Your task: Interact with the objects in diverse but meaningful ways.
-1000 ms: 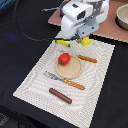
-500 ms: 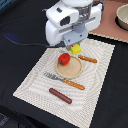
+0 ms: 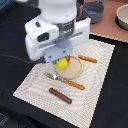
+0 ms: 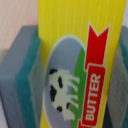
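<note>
gripper (image 3: 62,59) jaws clenched on yellow butter box (image 4: 75,60) | box hung over tan plate (image 3: 75,71) | sausage (image 3: 60,95) at plate's 7 o'clock

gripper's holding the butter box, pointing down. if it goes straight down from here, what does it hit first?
Most likely the round plate. The gripper is shut on the yellow butter box, which hangs over the plate's near edge. The box would touch first, though height above the plate is unclear, and the arm hides part of it.
</note>
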